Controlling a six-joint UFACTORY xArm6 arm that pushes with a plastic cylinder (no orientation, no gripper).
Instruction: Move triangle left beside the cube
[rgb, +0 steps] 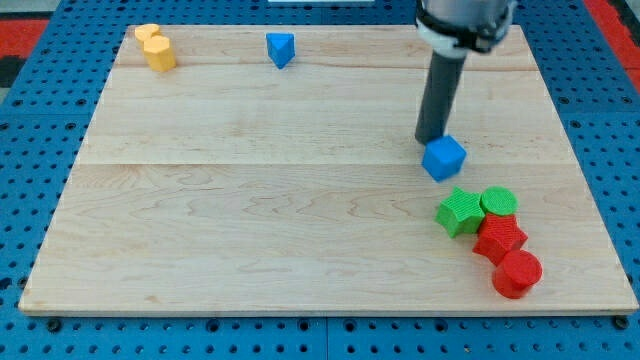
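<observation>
A blue triangle block (281, 48) sits near the view's top, left of centre, on the wooden board (250, 200). A blue cube (444, 157) lies at the view's right of centre. My tip (430, 139) stands right at the cube's upper left edge, touching or nearly touching it. The triangle is far to the upper left of the cube and of my tip.
A yellow block (155, 47) sits at the board's top left corner. A cluster lies at the lower right: a green star-like block (460, 212), a green cylinder (498, 201), a red block (499, 238) and a red cylinder (517, 273).
</observation>
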